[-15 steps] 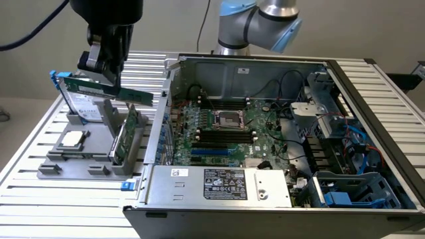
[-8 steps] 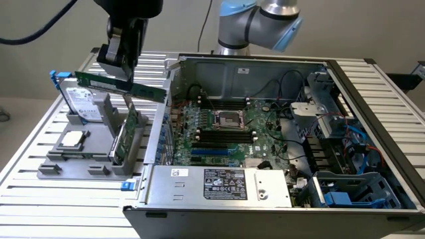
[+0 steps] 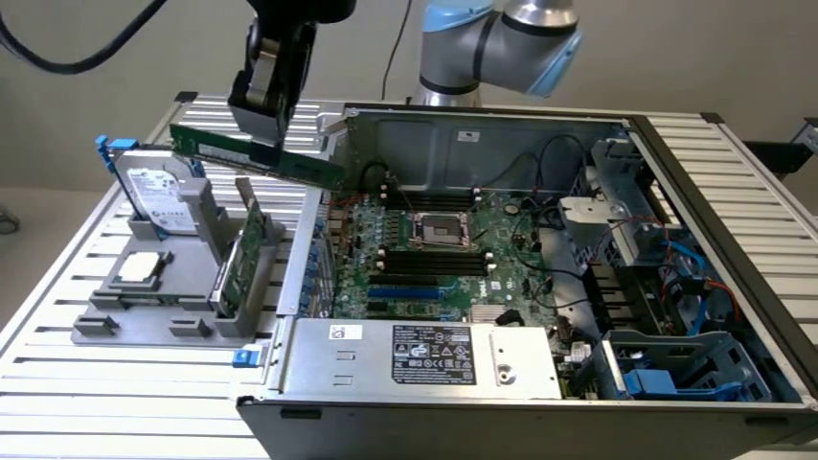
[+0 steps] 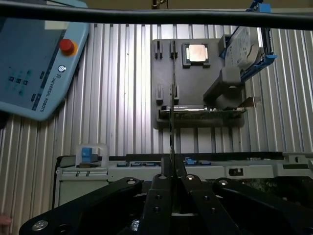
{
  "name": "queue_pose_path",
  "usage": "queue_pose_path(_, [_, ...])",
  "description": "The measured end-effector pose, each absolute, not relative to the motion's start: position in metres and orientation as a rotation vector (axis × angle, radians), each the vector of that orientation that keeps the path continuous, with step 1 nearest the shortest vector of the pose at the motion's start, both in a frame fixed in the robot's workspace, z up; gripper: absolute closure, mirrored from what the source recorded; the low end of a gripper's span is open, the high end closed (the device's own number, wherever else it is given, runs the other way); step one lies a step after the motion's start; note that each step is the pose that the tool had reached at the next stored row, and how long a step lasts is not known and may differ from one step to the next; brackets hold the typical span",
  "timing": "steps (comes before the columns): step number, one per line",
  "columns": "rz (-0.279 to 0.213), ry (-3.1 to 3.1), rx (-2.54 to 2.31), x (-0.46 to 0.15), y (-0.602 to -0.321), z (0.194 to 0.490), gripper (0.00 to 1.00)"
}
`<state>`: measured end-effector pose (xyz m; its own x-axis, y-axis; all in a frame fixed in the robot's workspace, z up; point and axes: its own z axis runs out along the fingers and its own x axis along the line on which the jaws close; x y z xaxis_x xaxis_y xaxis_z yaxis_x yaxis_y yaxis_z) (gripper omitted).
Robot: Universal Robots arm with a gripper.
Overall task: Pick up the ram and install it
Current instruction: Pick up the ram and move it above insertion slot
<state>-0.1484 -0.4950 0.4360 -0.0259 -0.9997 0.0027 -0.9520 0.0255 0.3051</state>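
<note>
Plainly we are in the carry between picking and installing. The gripper (image 3: 272, 144) has its fingers (image 4: 157, 193) clamped on the ram (image 3: 224, 149), pinching the long green stick near its middle. The ram hangs in the air, tilted down toward the exterior view's right. It is above the grey holder (image 3: 96, 331) and just beside the far left corner of the open computer case (image 3: 486, 149). In the wrist view we see it edge-on, a thin line (image 4: 171, 137) rising from between the pads. So we judge the pick-up done and the install not yet begun.

Seating it would, in our judgement, call for levelling the stick and bringing its long edge in line with one of the black memory slots (image 3: 435, 257). Those lie beside the processor socket (image 3: 442, 228), well apart from the ram (we cannot tell whether the end clips stand open).

On the holder rest a hard drive (image 3: 160, 201), a square silver processor chip (image 3: 138, 270) and a wider green expansion card (image 3: 249, 254), all below the held stick. The case's side wall (image 3: 320, 278) stands between the ram and the board, and loose dark cables (image 3: 562, 153) hang inside near the slots. A teach pendant (image 4: 39, 58) lies on the slatted table (image 3: 77, 383).
</note>
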Motion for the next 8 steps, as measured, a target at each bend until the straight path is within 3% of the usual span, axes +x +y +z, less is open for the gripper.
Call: queue_pose_path(8, [-0.368, -2.053, 1.999, -0.125, -0.494, 0.438, 0.87])
